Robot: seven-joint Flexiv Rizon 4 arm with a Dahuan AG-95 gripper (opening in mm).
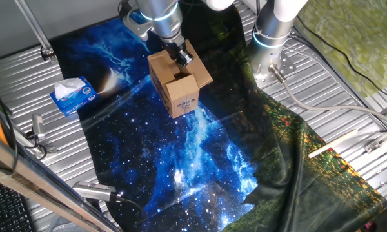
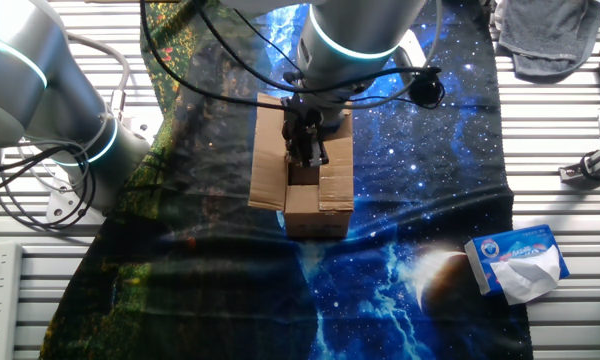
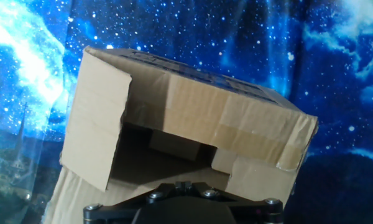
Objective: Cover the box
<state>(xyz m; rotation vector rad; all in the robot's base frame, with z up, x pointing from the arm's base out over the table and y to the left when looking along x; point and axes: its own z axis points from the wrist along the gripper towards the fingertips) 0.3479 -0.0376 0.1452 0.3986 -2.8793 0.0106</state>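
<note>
The hand (image 1: 180,58) hangs straight over the small brown cardboard box (image 1: 178,87), its fingers reaching down to the open gap between the top flaps. The fingers stand closed together. The box sits directly beneath the hand on a starry blue cloth (image 1: 180,154) spread over the desk (image 1: 19,84). In the hand view the flaps are partly folded inward, leaving a dark opening just ahead of the hand. A blue and white tissue box (image 1: 73,95) lies well apart from the hand.

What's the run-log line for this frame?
phase: closing flaps | gripper: over box top opening, closed | flaps: partly folded, gap open | tissue box: aside
</note>
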